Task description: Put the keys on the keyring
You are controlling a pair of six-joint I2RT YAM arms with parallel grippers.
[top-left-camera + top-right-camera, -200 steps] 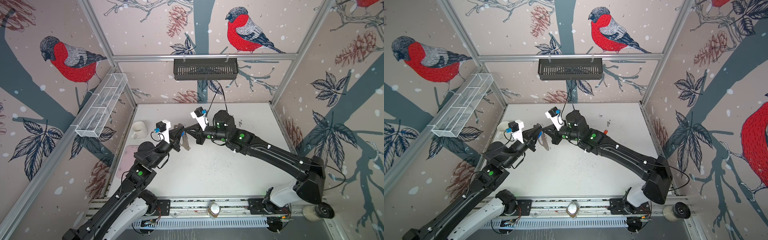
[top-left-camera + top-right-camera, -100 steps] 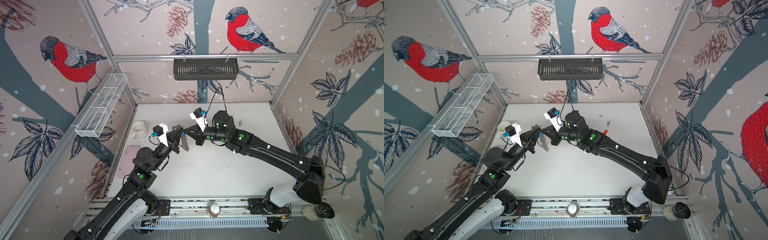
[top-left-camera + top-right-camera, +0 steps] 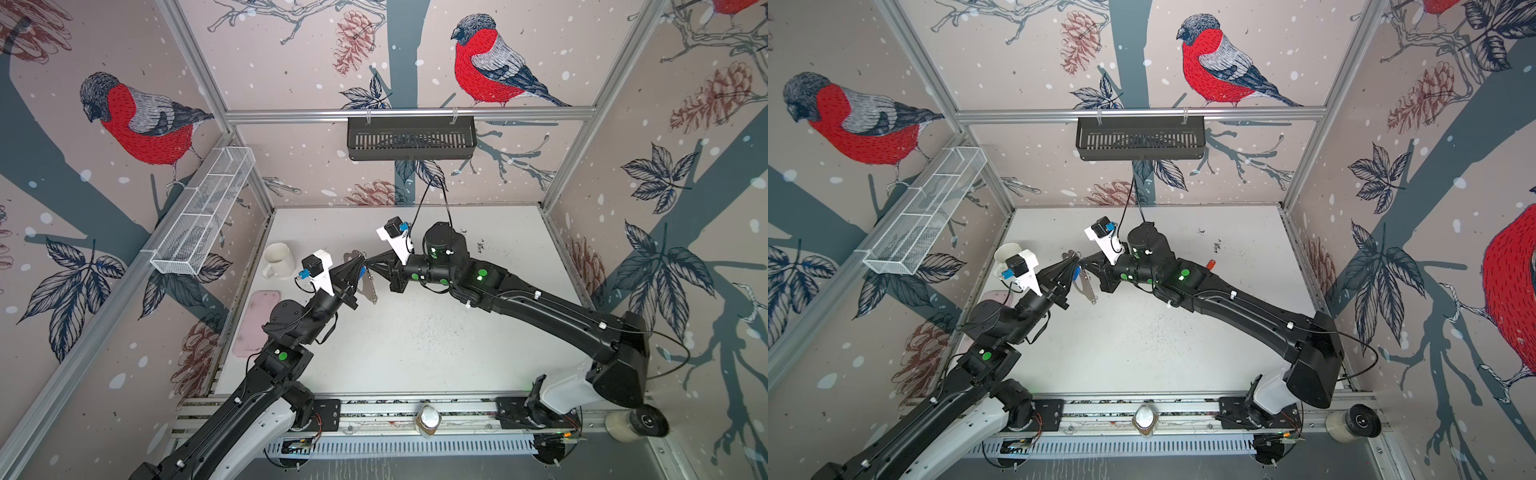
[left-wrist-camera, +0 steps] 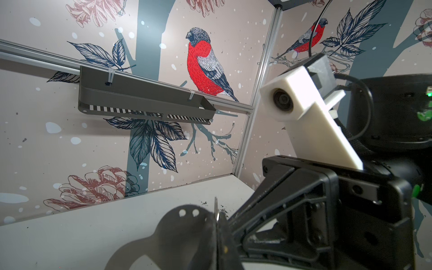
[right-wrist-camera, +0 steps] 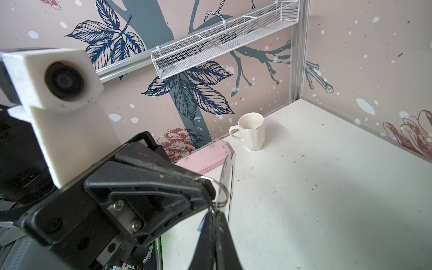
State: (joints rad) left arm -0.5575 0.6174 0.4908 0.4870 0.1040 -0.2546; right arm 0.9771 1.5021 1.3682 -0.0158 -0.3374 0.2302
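The left pincer (image 5: 207, 187) is clamped tight, and a silver split ring (image 5: 226, 192) pokes out of its tip. The right pincer (image 4: 231, 223) is pressed closed too, nose to nose with the left one above the white table (image 3: 415, 345).

Between them, clear of the table, hangs the keyring (image 3: 370, 287), a flat dark-grey oblong metal holder with small loops along one edge. It lies edge-on in line with the right pincer's fingers (image 5: 208, 247), so I judge that pincer carries it, though the contact itself is hidden. The keys (image 3: 361, 271), a small silver metal bunch, show mostly as that ring and a blue oval plastic tag (image 5: 203, 223) dangling under it. The left pincer seems to hold them by the ring.

The ring touches the holder's edge, but I cannot tell whether it is threaded on. I take the joining as under way, not finished. A small red thing (image 3: 1211, 264) lies on the table beside the right forearm, perhaps the other tag.

The black slotted metal basket (image 3: 411, 137) on the back wall shows nothing inside. The white wire-mesh basket (image 3: 199, 224) on the left wall looks empty. The pink flat oblong case (image 5: 205, 156) lies closed, and just beside it the white faceted mug (image 5: 252, 133) stands upright with nothing visible inside.
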